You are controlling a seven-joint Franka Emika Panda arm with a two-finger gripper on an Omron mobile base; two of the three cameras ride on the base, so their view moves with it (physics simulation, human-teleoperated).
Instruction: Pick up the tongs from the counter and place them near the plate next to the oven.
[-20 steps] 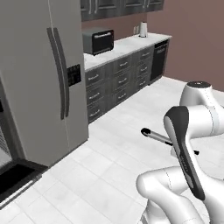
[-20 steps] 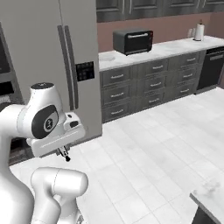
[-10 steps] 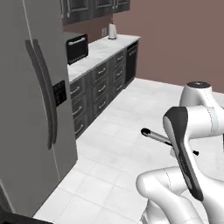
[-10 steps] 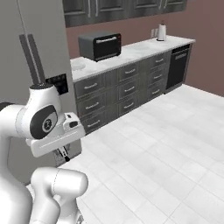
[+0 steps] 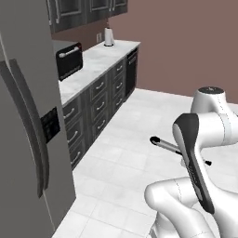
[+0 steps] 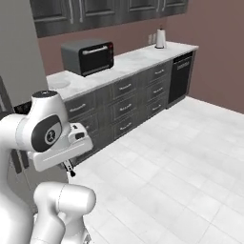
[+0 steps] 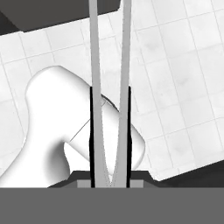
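**Carrying tongs toward the oven**

Now I am clenching the tongs [image 7: 109, 87] between my gripper [image 7: 110, 140] fingers, holding them above the tiled floor. My base is driving; the oven [image 6: 88, 56] on the counter [image 6: 138, 58] is looming closer than a second ago. The plate [image 6: 58, 83] is lying just beside the oven, so delivery is nearing.

one tongs [image 5: 163, 144] — one oven [image 6: 88, 56], one plate [image 6: 59, 83] — one fridge [image 5: 25, 125]
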